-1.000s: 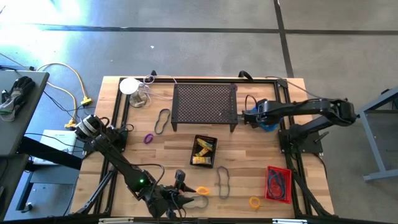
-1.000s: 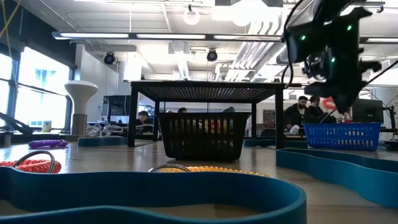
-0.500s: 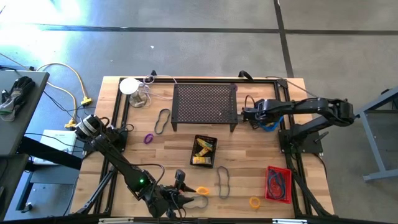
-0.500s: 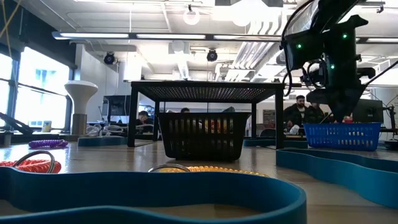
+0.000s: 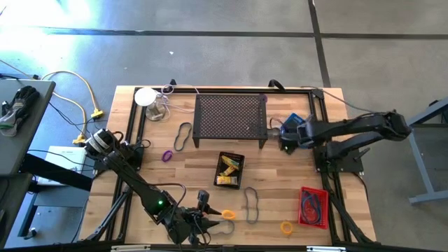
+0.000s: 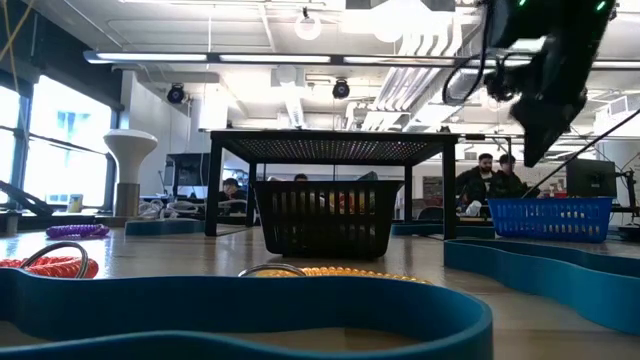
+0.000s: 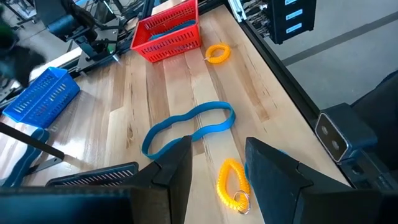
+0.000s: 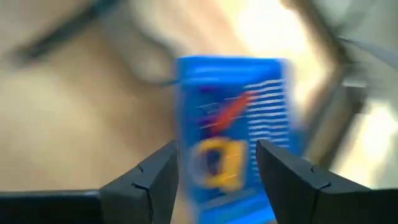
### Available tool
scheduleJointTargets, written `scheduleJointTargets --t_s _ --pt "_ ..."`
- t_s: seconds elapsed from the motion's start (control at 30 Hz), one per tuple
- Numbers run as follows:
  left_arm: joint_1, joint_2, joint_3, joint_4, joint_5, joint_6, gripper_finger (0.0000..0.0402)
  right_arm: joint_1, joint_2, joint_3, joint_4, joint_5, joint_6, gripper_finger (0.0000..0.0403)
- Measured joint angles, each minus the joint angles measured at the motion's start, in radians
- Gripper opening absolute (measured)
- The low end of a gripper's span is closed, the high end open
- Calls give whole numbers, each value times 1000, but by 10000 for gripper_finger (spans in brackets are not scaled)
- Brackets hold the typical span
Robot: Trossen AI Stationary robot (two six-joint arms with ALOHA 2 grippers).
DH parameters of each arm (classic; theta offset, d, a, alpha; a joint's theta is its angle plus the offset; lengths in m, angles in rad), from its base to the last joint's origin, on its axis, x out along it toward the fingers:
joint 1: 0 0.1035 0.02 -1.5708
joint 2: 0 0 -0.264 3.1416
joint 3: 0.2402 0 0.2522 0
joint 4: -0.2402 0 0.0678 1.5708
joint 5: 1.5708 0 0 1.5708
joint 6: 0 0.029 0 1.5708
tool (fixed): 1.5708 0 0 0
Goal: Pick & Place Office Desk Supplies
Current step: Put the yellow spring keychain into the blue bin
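The left gripper [image 5: 204, 225] is held well above the near edge of the worktop [image 5: 280, 175], just beside an orange coil ring [image 5: 228, 215]. In the left wrist view its fingers [image 7: 177, 168] stand apart, empty, with the orange coil ring [image 7: 233, 182] lying on the wood between them. Just beyond it lies a blue rubber-band loop [image 7: 189, 126]; farther off are a yellow coil ring [image 7: 217, 53] and the red basket [image 7: 166, 32].

The right gripper [image 5: 287, 140] is held above the worktop, just right of the black perforated stand [image 5: 229, 117] and over the blue basket [image 5: 295, 124]. In the right wrist view its fingers [image 8: 155, 177] are parted with nothing between them; the blue basket [image 8: 233, 134] is seen below, blurred, with yellow and red items inside.

Yellow packets [image 5: 228, 170] lie in the black basket [image 5: 230, 171] at mid-worktop. A purple coil ring [image 5: 167, 155] and a dark loop [image 5: 183, 136] lie left of the stand. Another loop [image 5: 251, 204] lies near the red basket [image 5: 313, 207], with a yellow coil ring [image 5: 286, 227] beside it.
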Motion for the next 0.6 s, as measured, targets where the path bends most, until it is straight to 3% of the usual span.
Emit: scheduleJointTargets --t_s 0.2,0.3,0.4,0.6 --pt "0 0 0 -4 0 -7 142 226 -52 1 296 -540 151 199" --pt "0 0 0 -7 0 -12 142 358 -36 1 525 -696 180 198" --pt "0 0 0 -10 0 -16 142 505 4 1 782 -708 115 192" --pt "-1 0 0 -16 0 -15 142 710 118 1 1041 -486 80 171"
